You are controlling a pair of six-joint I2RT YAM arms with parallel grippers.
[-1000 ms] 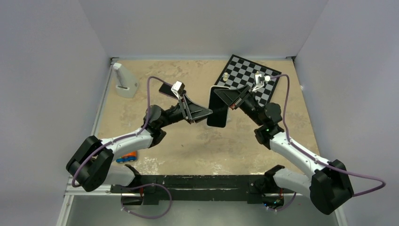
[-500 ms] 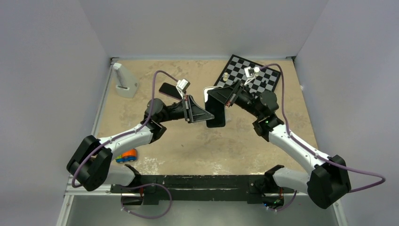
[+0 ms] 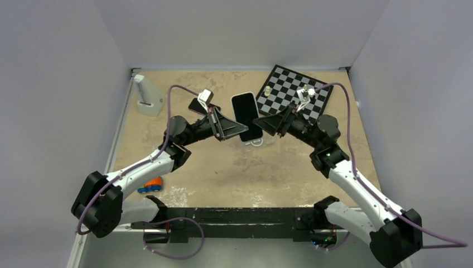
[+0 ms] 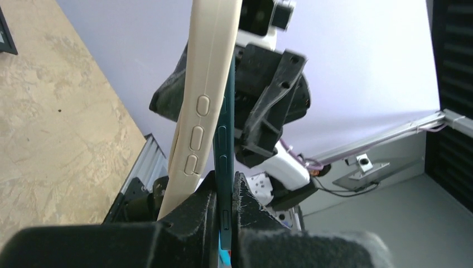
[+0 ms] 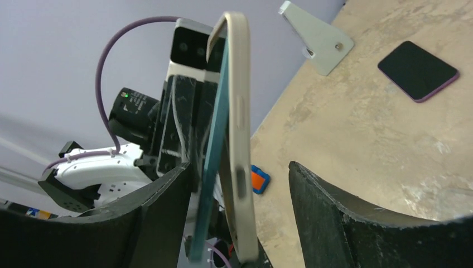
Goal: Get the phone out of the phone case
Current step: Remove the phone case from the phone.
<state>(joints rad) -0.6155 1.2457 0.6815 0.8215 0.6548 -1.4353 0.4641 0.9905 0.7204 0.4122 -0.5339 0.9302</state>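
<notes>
The top view looks steeply down from above and behind both arm bases across the whole surface (image 3: 223,167), while each wrist view sits close behind its own fingers, the one at the left hand (image 4: 224,187) facing the right arm and the one at the right hand (image 5: 237,184) facing the left arm, all three sharing the phone (image 3: 246,117).

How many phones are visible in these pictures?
2. One phone is pinched in the air by the left gripper. The other phone lies flat on the table behind that gripper. More may be hidden from view.
</notes>
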